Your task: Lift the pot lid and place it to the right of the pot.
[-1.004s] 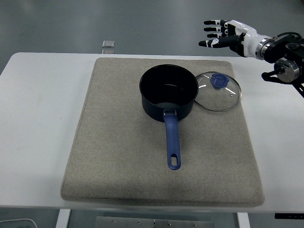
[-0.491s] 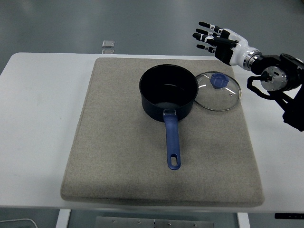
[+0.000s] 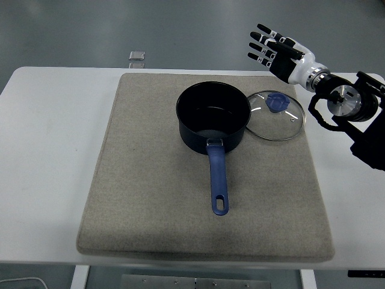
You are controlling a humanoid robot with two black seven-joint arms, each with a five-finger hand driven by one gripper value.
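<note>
Moved: right hand (image 3: pixel 278 53) went up a little and tipped back since before.
Mat (image 3: pixel 150 198): big, grey, on the white table (image 3: pixel 42 150).
Pot (image 3: pixel 213 117): dark blue, open top.
Lid (image 3: pixel 278 114): flat on the mat, touching the pot's right side, below the hand.
Hand: fingers spread wide, holding nothing.

No text, label, brand, number or sign can be read anywhere in the head view. The small grey object (image 3: pixel 137 56) on the floor beyond the table's far edge (it could carry some print) is too small and blurred to tell.
</note>
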